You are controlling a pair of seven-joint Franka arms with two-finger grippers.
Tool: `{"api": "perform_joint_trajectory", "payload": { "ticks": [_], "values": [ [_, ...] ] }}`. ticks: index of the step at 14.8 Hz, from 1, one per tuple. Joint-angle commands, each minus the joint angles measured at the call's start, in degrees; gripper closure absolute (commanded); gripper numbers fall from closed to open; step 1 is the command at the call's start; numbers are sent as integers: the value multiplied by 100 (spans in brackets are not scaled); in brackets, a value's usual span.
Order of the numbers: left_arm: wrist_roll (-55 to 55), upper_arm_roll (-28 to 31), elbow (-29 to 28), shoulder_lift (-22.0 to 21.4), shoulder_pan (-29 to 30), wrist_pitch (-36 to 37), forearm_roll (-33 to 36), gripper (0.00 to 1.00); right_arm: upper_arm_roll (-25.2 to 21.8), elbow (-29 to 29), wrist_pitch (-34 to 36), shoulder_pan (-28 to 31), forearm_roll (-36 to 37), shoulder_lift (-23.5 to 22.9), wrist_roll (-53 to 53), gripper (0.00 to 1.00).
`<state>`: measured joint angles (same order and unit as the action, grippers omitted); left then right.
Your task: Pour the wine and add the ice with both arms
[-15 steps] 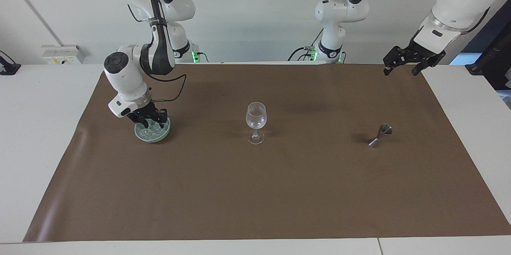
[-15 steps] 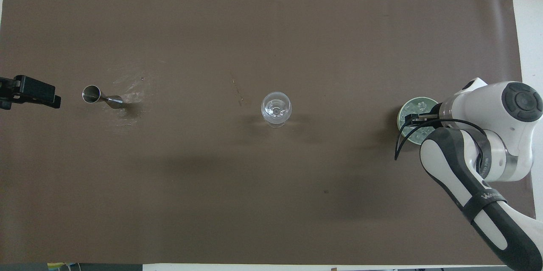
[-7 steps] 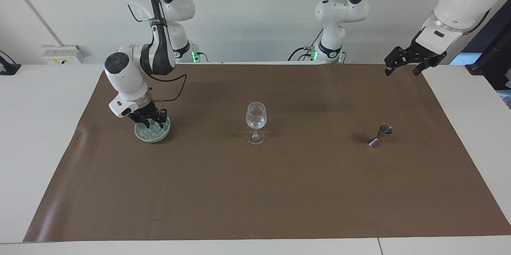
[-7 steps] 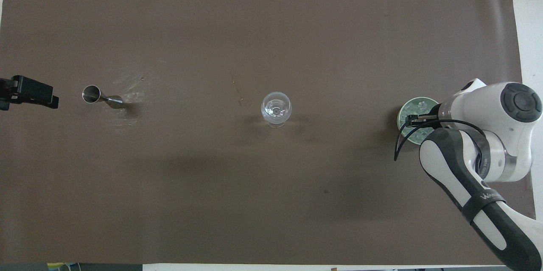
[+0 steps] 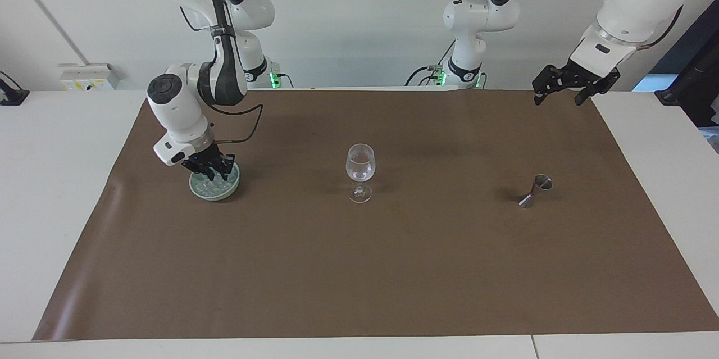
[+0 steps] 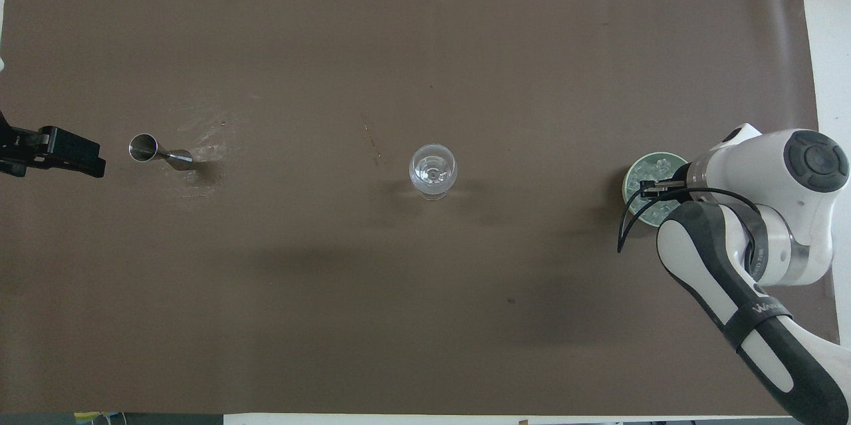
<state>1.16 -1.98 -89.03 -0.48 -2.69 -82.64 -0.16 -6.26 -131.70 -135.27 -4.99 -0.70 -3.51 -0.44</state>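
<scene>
A clear wine glass [image 5: 360,171] [image 6: 433,172] stands upright mid-mat. I cannot make out any wine. The ice [image 5: 219,185] [image 6: 662,164] lies as small glassy lumps in a pale green bowl [image 5: 198,190] [image 6: 630,175] toward the right arm's end. My right gripper [image 5: 212,175] [image 6: 643,189] reaches down into that bowl among the lumps, still closing. Whether a lump sits between the fingertips is hidden. My left gripper [image 5: 557,100] [image 6: 70,153] hangs open and holds nothing, above the mat's edge at the left arm's end.
A small steel jigger [image 5: 536,190] [image 6: 159,152] stands tilted on the mat toward the left arm's end, with a faint wet smear [image 6: 206,139] beside it. The brown mat [image 5: 359,280] covers most of the white table.
The right gripper's fingers are closing inside the bowl. The left gripper has drifted a little toward the jigger's side of the mat, still open.
</scene>
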Motion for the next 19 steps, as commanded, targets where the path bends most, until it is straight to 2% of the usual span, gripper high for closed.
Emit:
{"api": "perform_joint_trajectory", "payload": {
  "ticks": [1, 7, 9, 14, 19],
  "values": [
    [42, 66, -124, -145, 23, -172, 43, 0, 28, -102, -52, 24, -27, 78, 26, 76],
    [60, 102, -80, -119, 32, -243, -19, 0, 28, -32, -43, 15, -27, 61, 52, 86],
    [16, 93, -106, -136, 23, -235, -19, 0, 28, 152, 79, 15, -27, 34, 61, 90],
    [24, 93, -115, -136, 32, -191, -19, 0, 55, 1109, 1228, -37, -27, 78, 262, 93],
    [24, 93, -115, -145, 32, -191, -19, 0, 81, 2251, 2196, -616, -184, 26, 1053, 93]
  ]
}}
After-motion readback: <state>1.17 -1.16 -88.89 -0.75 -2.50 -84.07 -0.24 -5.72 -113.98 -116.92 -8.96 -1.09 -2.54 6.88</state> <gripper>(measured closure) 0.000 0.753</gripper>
